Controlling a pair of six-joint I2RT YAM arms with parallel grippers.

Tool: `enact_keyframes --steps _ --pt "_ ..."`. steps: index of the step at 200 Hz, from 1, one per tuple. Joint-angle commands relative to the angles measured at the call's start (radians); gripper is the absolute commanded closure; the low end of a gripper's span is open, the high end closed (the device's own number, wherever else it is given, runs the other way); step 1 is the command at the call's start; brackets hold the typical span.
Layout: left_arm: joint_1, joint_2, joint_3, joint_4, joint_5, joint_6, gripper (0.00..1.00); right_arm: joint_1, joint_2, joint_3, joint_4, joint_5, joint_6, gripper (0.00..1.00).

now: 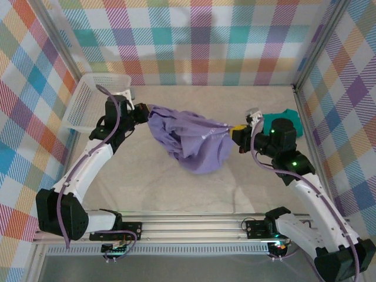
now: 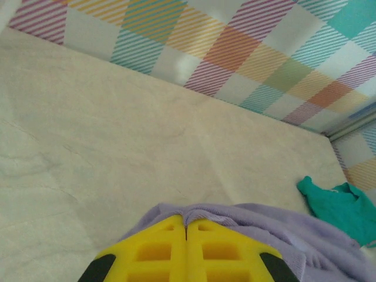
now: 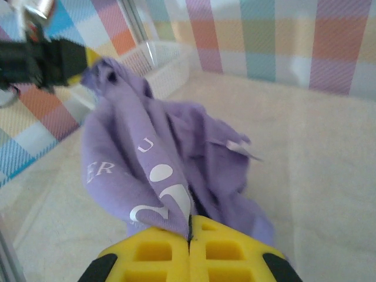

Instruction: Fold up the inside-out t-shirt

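Observation:
The lavender-purple t-shirt [image 1: 191, 140] hangs bunched and stretched between both grippers above the middle of the table, its lower bulk sagging onto the cloth. My left gripper [image 1: 143, 111] is shut on the shirt's left end; in the left wrist view its yellow jaws pinch a purple fold [image 2: 194, 212] at the left gripper's tip [image 2: 187, 223]. My right gripper [image 1: 237, 129] is shut on the shirt's right end. In the right wrist view the shirt [image 3: 153, 158] shows white lettering [image 3: 164, 194] and a white tag [image 3: 242, 147], clamped at the right gripper [image 3: 190, 226].
A white plastic basket [image 1: 94, 100] stands at the back left, beside the left arm. A teal-green garment [image 1: 288, 120] lies at the back right, behind the right arm, and shows again as a teal heap [image 2: 338, 205]. Checked walls enclose the beige table cover [image 1: 147, 182].

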Motion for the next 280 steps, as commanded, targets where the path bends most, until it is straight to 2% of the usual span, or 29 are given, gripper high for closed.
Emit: enact_keyframes --steps 1,34,66,101,129,149,165,173,189,209,231,260,280 --pt "0.007 0.037 -0.053 0.028 0.074 -0.053 1.00 -0.007 0.068 -0.087 -0.005 -0.045 0.036 1.00" --pt "0.007 0.039 -0.083 0.056 0.133 -0.058 1.00 0.006 0.143 -0.128 0.016 -0.063 0.071 1.00" --pt "0.004 0.027 -0.080 0.047 0.170 -0.048 1.00 0.007 0.212 -0.061 -0.081 0.091 0.090 1.00" --pt "-0.024 0.035 -0.062 0.034 0.218 -0.036 1.00 0.007 0.374 0.062 -0.133 0.217 0.095 0.93" --pt "-0.031 0.022 -0.057 0.024 0.208 -0.033 1.00 0.042 0.460 0.085 -0.124 0.154 0.076 0.89" --pt "-0.031 0.006 -0.058 0.024 0.225 -0.011 1.00 0.173 0.466 0.042 -0.152 0.219 -0.026 0.76" --pt "-0.031 -0.002 -0.062 0.030 0.243 0.002 1.00 0.286 0.389 -0.007 -0.093 0.356 -0.114 0.60" --pt "-0.032 -0.005 -0.064 0.031 0.253 0.007 1.00 0.307 0.345 -0.017 -0.040 0.378 -0.134 0.47" --pt "-0.034 -0.003 -0.060 0.034 0.266 0.010 1.00 0.313 0.311 -0.024 0.101 0.318 -0.156 0.33" --pt "-0.036 -0.002 -0.056 0.029 0.271 0.014 1.00 0.324 0.436 0.062 0.166 0.203 -0.177 0.29" --pt "-0.036 -0.003 -0.056 0.028 0.270 0.015 1.00 0.330 0.604 0.189 0.179 0.151 -0.237 0.30" --pt "-0.037 -0.003 -0.055 0.020 0.272 0.020 1.00 0.329 0.739 0.314 0.197 0.062 -0.253 0.32" --pt "-0.037 -0.003 -0.050 0.016 0.270 0.026 1.00 0.329 0.812 0.383 0.190 0.034 -0.249 0.39"
